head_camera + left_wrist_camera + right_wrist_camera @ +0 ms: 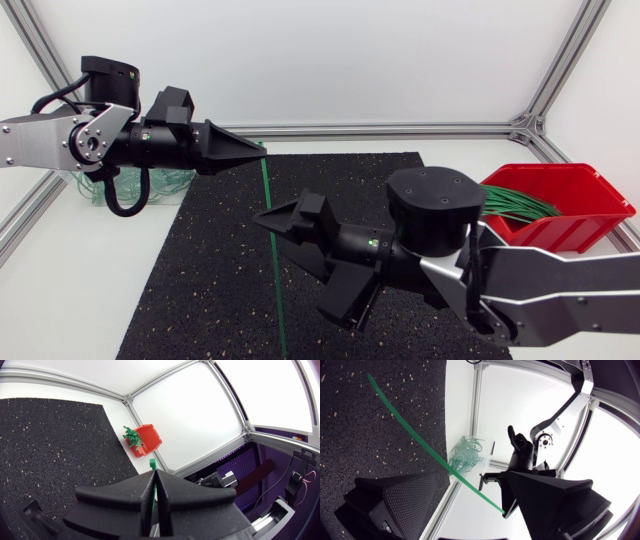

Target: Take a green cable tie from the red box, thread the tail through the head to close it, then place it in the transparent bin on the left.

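1. Locate the green cable tie [277,290]. It is out of the red box [590,225] and sits over the black mat [200,260], between the two arms.
2. Note the grasp. The left gripper [258,150] is clenched on the tie just below its head [152,464], and the head sticks out past the fingertips.
3. Note the long axis. In the head view the strap runs nearly straight from the left gripper's tip across the mat toward its near edge. The head is at the far end and the tail points toward the near edge. You cannot tell from these views whether the tail tip touches the mat.
4. Check the right gripper [290,267]. It is released, with its fingers spread wide. The strap crosses its open mouth partway along. You cannot tell whether one finger touches the strap.
5. Judge the step in hand. The pick from the box looks complete, the tie is unthreaded, and the work is at the start of threading.
6. Plan the next move. It likely calls for closing the right gripper on the strap toward the tail. Then bend the tail back in a loop and aim its tip squarely at the head's slot, keeping the head steady.
7. Confirm the destination. The transparent bin [80,190] stands on the table [80,300] behind the left arm and already holds green ties.
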